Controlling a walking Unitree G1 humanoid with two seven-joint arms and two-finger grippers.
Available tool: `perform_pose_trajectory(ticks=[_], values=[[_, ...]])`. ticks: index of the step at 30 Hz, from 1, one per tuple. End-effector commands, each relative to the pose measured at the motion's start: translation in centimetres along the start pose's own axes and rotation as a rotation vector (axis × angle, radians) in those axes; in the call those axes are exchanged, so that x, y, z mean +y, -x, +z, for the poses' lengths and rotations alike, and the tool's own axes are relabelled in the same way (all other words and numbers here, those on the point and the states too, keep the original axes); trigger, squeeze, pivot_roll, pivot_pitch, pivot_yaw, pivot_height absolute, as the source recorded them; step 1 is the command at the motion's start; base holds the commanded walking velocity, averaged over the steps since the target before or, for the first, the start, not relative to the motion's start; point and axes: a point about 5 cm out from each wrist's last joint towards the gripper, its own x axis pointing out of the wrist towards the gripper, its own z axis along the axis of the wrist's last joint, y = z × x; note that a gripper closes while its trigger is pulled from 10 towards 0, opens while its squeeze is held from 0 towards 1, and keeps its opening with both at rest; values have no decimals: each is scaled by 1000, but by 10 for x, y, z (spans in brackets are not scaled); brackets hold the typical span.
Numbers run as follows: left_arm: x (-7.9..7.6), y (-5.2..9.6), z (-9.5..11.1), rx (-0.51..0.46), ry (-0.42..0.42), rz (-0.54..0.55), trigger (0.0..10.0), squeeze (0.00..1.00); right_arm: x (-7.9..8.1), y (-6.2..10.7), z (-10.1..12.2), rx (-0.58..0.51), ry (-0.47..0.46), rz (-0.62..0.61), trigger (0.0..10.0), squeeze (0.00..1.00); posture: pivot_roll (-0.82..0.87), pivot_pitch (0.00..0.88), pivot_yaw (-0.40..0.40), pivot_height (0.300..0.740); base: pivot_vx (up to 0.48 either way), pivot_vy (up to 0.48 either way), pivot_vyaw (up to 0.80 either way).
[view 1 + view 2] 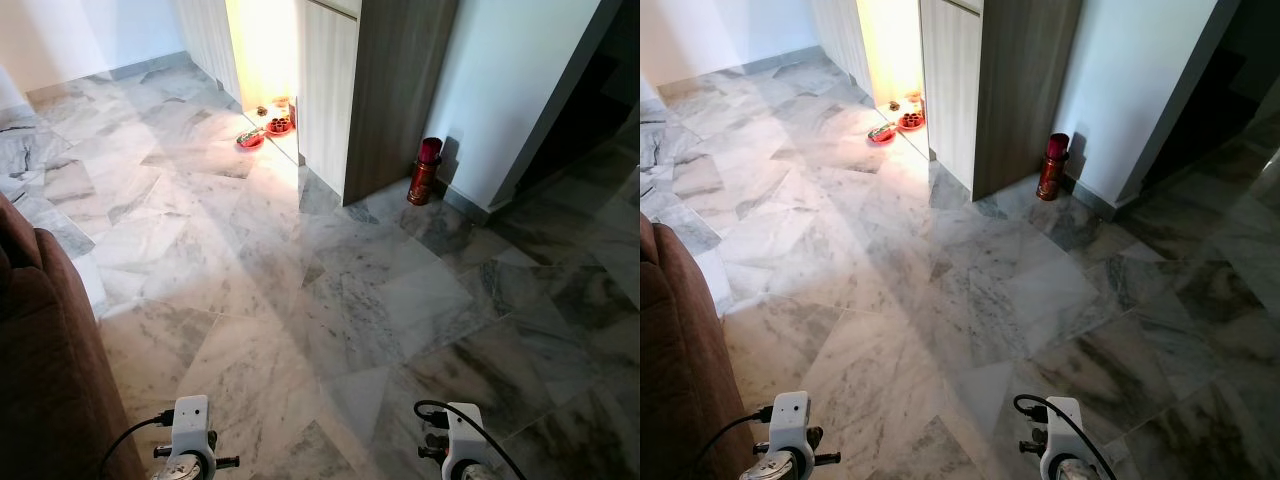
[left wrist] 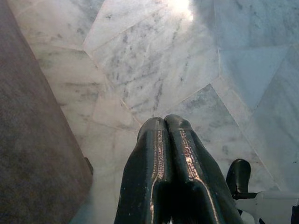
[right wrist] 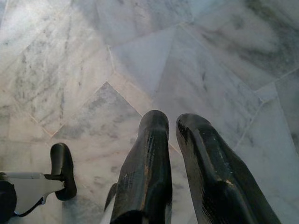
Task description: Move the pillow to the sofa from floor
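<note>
Both arms hang low at the bottom of the head views, wrists level with each other and pointing down at the marble floor (image 1: 330, 300). The left gripper (image 2: 163, 122) has its two fingers pressed together, tips touching, holding nothing; it hangs over bare tile with the brown sofa (image 1: 45, 370) just beside it on its outer side. The right gripper (image 3: 173, 122) has its fingers slightly parted with a narrow gap between the tips, also holding nothing, over bare tile well apart from the sofa. Far ahead of both grippers stand a wood cabinet (image 1: 385, 90), a red cylinder (image 1: 425, 170) at the wall, and red dishes (image 1: 265, 130) in a lit alcove. I cannot tell where the pillow is.
</note>
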Motion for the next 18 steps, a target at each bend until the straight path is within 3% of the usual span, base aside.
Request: perform_pose_trajectory(ticks=[1,12,18], values=[[3,1,-1,4,-5,4,10000,0,-2,1,-6,24,-5,-5,10000,0,42,90,-17,740,0,0,0],[6,1,-4,15,-27,-3,10000,0,7,2,-16,40,23,-5,10000,0,38,108,-6,740,0,0,0],[7,2,-6,21,-35,-3,10000,0,9,3,-21,57,29,-17,10000,0,39,110,2,740,0,0,735]])
